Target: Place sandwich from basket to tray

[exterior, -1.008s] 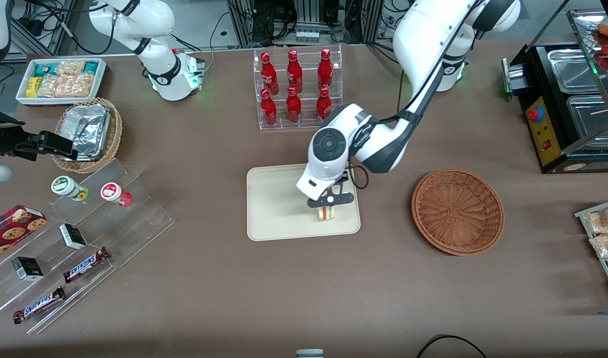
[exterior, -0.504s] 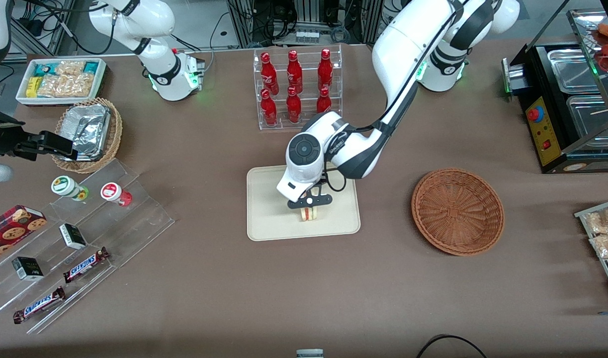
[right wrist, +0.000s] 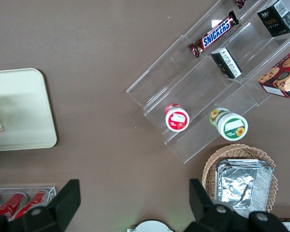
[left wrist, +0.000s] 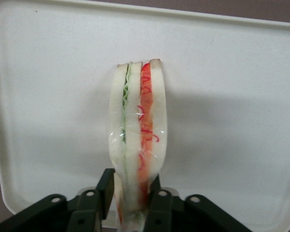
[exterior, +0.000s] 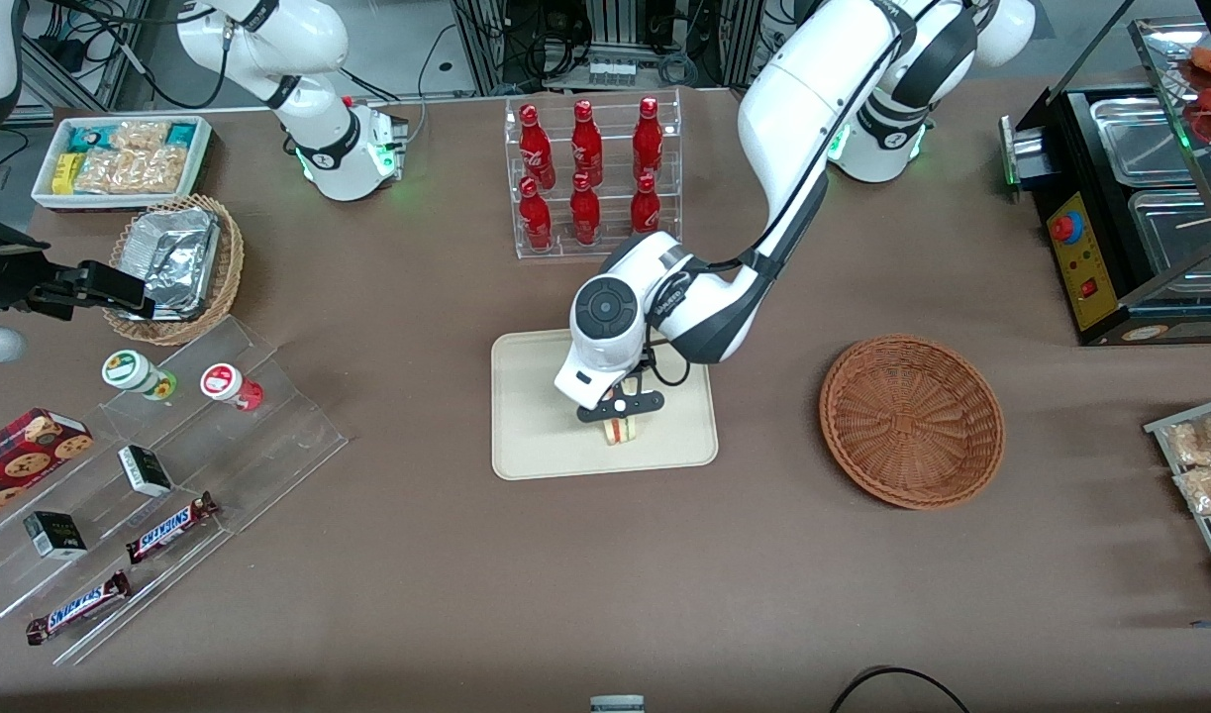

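Front view, centre of frame: my claw (exterior: 620,416) is clamped on the sandwich (exterior: 622,430), directly over the tray (exterior: 536,436). Its wedge hangs straight below my fingers (left wrist: 105,189), cut edge upright. The basket (exterior: 912,421) sits empty at right.

A plain brown tabletop (exterior: 417,594) is filling nearly the whole front view, lying flat under even light, with only soft shadows falling on it. Farther from the camera than its edge, a pale grey floor (exterior: 407,40) is showing, with black cables (exterior: 120,69) trailing across it and metal frames (exterior: 506,45) standing on it.
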{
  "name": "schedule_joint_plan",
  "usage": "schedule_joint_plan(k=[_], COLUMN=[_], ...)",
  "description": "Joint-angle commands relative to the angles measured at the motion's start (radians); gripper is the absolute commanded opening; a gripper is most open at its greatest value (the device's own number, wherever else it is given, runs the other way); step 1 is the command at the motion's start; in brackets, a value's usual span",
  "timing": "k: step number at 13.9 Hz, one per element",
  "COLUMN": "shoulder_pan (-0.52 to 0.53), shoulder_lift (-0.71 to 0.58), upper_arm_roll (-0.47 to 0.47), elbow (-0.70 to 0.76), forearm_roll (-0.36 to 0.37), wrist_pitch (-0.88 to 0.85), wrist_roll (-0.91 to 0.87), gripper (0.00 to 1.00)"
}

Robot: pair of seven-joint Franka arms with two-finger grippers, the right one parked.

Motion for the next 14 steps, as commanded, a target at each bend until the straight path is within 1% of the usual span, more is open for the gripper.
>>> schedule_joint_plan(k=[1, 5, 7, 9, 12, 14], shoulder_pan=[-0.014, -0.007, 0.004, 0.015, 0.116, 0.168], shoulder_lift=[0.015, -0.037, -0.068, -0.123, -0.189, -0.246], upper_arm_roll=[0.009, 0.01, 0.014, 0.018, 0.014, 0.014], elbow=[0.039, 0.048, 0.059, 0.051, 0.033, -0.033], forearm_roll=[0.034, 0.044, 0.044, 0.062, 0.053, 0.042], wrist_pitch=[-0.013, -0.027, -0.062, -0.093, -0.178, -0.192], wrist_roll=[-0.027, -0.019, -0.018, 0.014, 0.059, 0.196], gripper=[1.0, 1.0, 1.0, 1.0, 1.0, 1.0])
